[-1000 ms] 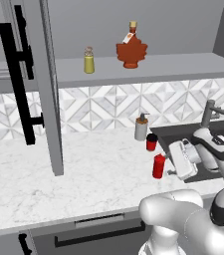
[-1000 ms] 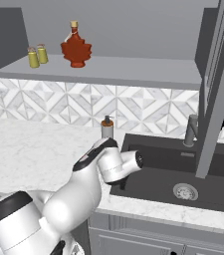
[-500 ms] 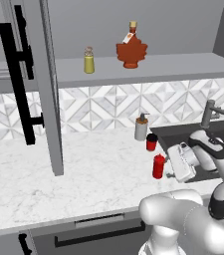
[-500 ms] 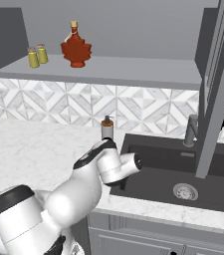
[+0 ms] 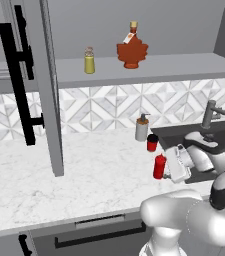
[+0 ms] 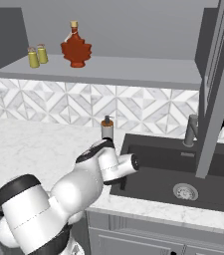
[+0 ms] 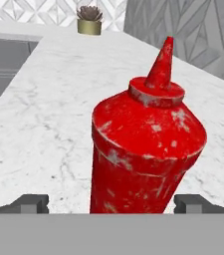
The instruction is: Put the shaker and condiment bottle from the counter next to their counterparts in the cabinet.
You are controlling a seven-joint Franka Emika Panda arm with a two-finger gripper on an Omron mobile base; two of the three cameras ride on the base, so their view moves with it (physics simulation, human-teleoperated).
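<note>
Counter (image 5: pixel 59 185): white marble, grey veins; dark sink (image 6: pixel 183 174) set at its right end
Condiment bottle (image 7: pixel 146 149): upright on the counter near the sink edge, between the two fingertips (image 7: pixel 31 203), not visibly touched
Gripper (image 5: pixel 168 169): fingers spread wide, one on each side of the bottle, nothing gripped
Cabinet (image 5: pixel 159 67): door open; two yellow-green shakers (image 6: pixel 37 56) and maple-leaf bottle (image 5: pixel 132 50) on shelf
Nearby: grey soap pump (image 5: pixel 142 128), red cup (image 5: pixel 152 143) behind the bottle
</note>
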